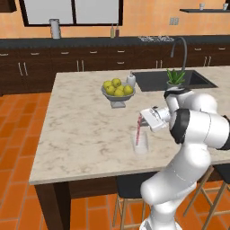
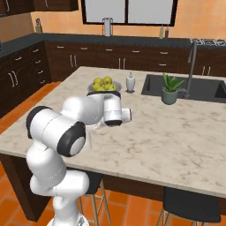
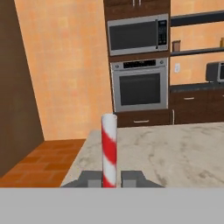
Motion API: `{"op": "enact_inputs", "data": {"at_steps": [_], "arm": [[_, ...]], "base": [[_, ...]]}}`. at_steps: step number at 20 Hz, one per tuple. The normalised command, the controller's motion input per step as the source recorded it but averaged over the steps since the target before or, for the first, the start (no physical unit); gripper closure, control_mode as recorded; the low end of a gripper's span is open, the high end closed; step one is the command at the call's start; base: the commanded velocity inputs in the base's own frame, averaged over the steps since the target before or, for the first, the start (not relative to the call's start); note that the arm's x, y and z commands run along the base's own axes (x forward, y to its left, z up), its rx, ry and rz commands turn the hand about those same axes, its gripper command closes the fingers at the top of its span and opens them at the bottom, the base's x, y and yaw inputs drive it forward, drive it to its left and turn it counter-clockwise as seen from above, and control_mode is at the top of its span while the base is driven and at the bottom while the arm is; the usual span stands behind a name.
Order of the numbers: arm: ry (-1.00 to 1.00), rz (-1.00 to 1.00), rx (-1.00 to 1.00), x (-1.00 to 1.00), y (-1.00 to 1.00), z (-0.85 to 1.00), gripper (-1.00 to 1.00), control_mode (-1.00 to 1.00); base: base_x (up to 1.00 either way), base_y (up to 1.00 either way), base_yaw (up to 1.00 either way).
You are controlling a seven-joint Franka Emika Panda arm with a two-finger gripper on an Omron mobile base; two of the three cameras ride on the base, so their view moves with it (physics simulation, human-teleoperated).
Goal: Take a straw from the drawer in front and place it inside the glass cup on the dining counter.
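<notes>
Red-striped straw (image 1: 139, 130), clamped in shut jaws, hangs near-vertical into glass cup (image 1: 141, 144).

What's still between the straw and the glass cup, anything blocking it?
Nothing visible. The hand is shut on the straw, whose lower end already reaches into the glass cup on the dining counter. The fruit bowl stands apart, farther back.

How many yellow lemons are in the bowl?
6 lemons show in the fruit bowl on the dining counter: one on top, one left, one right, two in front, one in the middle. More may hide underneath.
</notes>
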Motion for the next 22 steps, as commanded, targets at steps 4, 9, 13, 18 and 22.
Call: {"op": "enact_inputs", "data": {"at_steps": [4,9,13,18,22], "arm": [[0.00,0.01,0.00,-0.06,0.00,-0.15,1.00,-1.00],[-0.01,0.00,0.00,-0.58,-0.01,-0.05,1.00,-1.00],[0.00,0.00,0.00,-0.22,0.00,-0.18,1.00,-1.00],[-0.02,0.00,0.00,0.00,0.00,-0.16,-1.00,-1.00],[-0.05,0.00,-0.04,-0.09,-0.10,0.00,-1.00,-1.00]], "base": [[0.00,0.00,0.00],[0.00,0.00,0.00],[0.00,0.00,0.00],[0.00,0.00,0.00],[0.00,0.00,0.00]]}}
